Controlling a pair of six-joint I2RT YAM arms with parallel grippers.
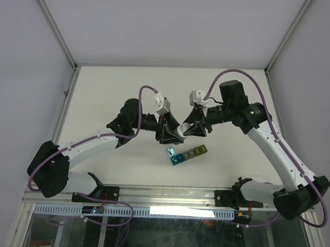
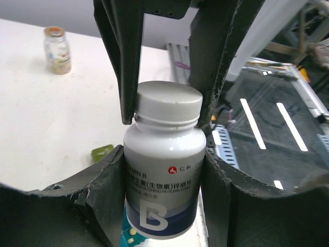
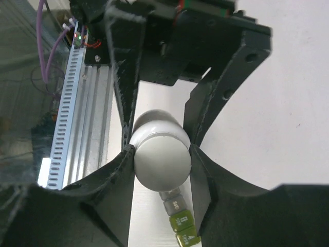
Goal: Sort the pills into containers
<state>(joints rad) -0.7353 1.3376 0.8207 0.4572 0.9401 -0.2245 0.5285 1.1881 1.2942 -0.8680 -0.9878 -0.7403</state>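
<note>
**Both grippers clenched on one bottle, containers untouched**

The left gripper [image 2: 164,177] was clenched on a white bottle [image 2: 163,198]. Its pads pressed against both sides of the labelled body, below the shoulder. The label, with a large "B", faced the left wrist camera.

The right gripper [image 3: 162,162] was clenched on the bottle's white cap [image 3: 162,164], with one finger touching each side. In the left wrist view these fingers came in from the far side and closed on the cap's lower rim. The cap sat on the neck with no visible gap.

In the top view the two grippers met tip to tip above the middle of the table [image 1: 112,89], with an arm reaching in from each side. The bottle showed between them there with its cap toward the right gripper, but how far it was tilted could not be told.

The containers [image 1: 186,154] lay on the table just on the base side of the grippers, apart from both. The strip ran slantwise, its blue end toward the left arm and its yellow-green end toward the right. In the right wrist view the grey and yellow-green compartments showed just past the cap. Their printed marks were visible. The lid at the blue end was raised; the grey and yellow-green lids were closed.

A small clear jar [image 2: 57,50] with pale contents stood upright on the table, well apart from the bottle. Its contents could not be identified.

A slotted rail [image 3: 72,103] ran along the table's near edge.
</note>
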